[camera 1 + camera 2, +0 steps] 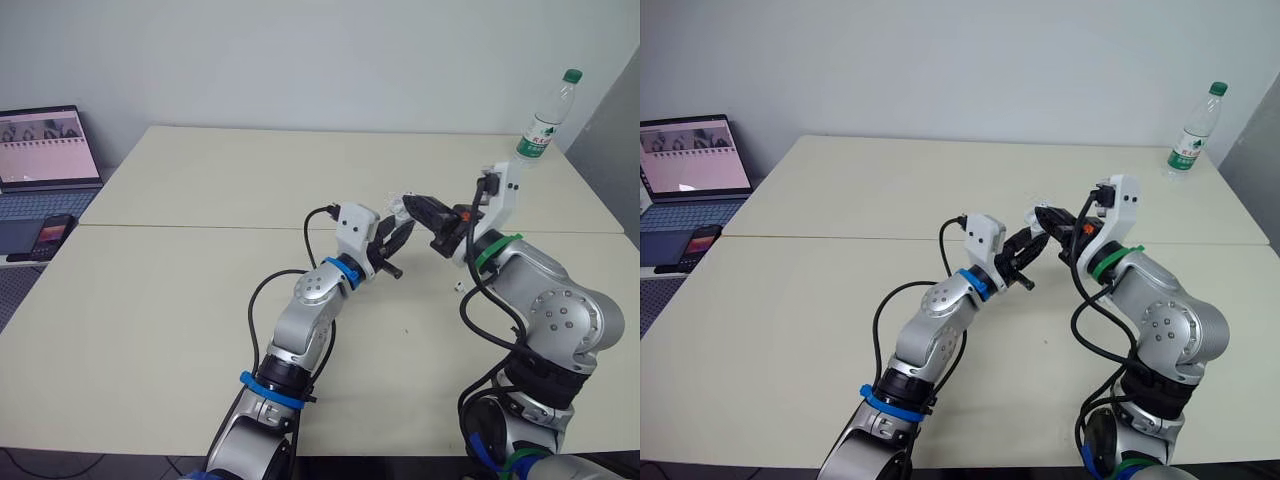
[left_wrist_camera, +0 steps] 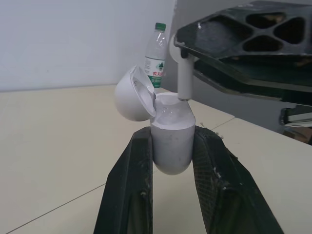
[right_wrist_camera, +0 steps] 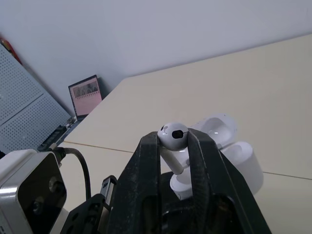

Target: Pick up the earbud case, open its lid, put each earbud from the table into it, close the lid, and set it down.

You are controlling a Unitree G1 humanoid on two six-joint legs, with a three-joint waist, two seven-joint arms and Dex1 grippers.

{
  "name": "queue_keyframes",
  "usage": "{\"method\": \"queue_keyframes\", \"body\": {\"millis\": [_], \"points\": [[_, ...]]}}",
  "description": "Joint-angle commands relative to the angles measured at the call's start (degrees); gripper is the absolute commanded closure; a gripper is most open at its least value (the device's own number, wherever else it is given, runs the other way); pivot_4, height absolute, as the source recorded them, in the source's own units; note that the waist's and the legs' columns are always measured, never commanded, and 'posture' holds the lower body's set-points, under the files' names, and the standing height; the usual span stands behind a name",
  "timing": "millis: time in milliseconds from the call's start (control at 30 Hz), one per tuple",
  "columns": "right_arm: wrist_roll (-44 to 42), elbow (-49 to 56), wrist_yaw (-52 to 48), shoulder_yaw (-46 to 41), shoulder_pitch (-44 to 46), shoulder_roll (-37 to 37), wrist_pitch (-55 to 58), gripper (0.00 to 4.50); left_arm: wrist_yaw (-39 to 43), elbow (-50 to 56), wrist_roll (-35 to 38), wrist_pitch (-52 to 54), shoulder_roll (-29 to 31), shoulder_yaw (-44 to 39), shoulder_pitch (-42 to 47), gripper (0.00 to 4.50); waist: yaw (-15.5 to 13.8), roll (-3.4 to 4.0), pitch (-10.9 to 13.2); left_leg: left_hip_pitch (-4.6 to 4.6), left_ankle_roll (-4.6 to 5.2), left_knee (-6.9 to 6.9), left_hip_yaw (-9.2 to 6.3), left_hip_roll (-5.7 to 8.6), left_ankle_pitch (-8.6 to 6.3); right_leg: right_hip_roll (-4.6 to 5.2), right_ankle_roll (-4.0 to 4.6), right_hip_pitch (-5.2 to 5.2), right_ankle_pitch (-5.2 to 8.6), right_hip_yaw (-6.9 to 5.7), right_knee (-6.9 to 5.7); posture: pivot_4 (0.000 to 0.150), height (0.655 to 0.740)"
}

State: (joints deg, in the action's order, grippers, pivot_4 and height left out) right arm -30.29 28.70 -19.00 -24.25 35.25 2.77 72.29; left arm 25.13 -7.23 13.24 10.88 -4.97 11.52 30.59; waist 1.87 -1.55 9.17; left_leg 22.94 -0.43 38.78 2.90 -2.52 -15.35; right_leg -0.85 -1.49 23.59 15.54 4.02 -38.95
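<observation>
Feeding a glossy white plastic earbud (image 3: 171, 134) into a smooth, rounded white plastic earbud case (image 3: 241, 163), centre of the head-camera frame.

Clamping the case by its lower body in the left gripper (image 2: 171, 141), with the domed hinged lid (image 2: 130, 95) swung back; pinching the earbud's bulbous head in the right gripper (image 3: 173, 141), slim stem aiming at the case mouth, all clear above the matte cream tabletop (image 1: 200, 300). Probably risking a snag: coming in off-line, catching the stem on the rim, then twisting the slick bud between hard black fingers (image 3: 146, 185) or levering the case loose.
</observation>
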Motion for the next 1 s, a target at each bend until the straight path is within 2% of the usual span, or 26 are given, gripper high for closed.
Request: {"method": "queue_keyframes", "body": {"millis": [33,1000], "points": [[-2.0,0.3,0.8,0.8,0.0,1.0,-2.4,4.1,1.3,3.2,1.4,-0.3,-0.4,-0.2,0.1,3.73,0.0,0.0,0.0,0.0,0.0,0.0,0.0,0.0,0.0,0.0,0.0,0.0,0.0,0.0,0.0,0.15,0.7362],[-7.9,-0.6,5.3,6.5,-4.6,4.8,-7.9,4.1,2.7,5.6,5.1,3.4,-0.7,-2.6,0.7,3.73,0.0,0.0,0.0,0.04,0.01,-0.05,0.0,-0.01,-0.01,0.0,-0.04,0.02,0.03,0.01,0.1,0.15,0.7362]]}}
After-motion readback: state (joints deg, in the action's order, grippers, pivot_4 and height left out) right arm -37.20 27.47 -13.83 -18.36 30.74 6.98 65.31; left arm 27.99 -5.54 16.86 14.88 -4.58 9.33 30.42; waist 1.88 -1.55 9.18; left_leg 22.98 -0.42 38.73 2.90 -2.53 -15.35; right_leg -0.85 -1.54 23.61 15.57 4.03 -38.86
